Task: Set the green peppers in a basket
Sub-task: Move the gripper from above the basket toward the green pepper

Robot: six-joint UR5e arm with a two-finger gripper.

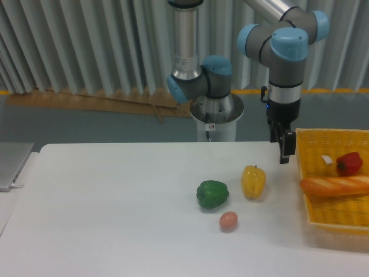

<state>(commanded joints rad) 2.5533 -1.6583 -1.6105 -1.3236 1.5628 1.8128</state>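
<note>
The step in hand seems to be the approach: the green pepper (212, 194) is not yet grasped and lies on the tabletop (104, 208), a little right of the middle and well away from every edge. The yellow pepper (253, 181) stands just beside it, on the side toward the basket (331, 216), and a small egg (228, 221) lies near it, toward the front edge. The basket sits at the right edge of the tabletop and already holds a red pepper (349, 163) and a long bread (334, 185).

The pincer (285, 151) hangs above the tabletop, near the left rim of the basket and behind the yellow pepper. It holds nothing. From this side I cannot tell if its fingers are apart or together, because they appear as one dark shape.

I judge that the next move must bring the pincer left and forward, over the green pepper, and then down with the fingers spread wide, without pushing the yellow pepper or the egg.

The arm comes from its base (216, 109) behind the far edge; the wrist points straight down.
</note>
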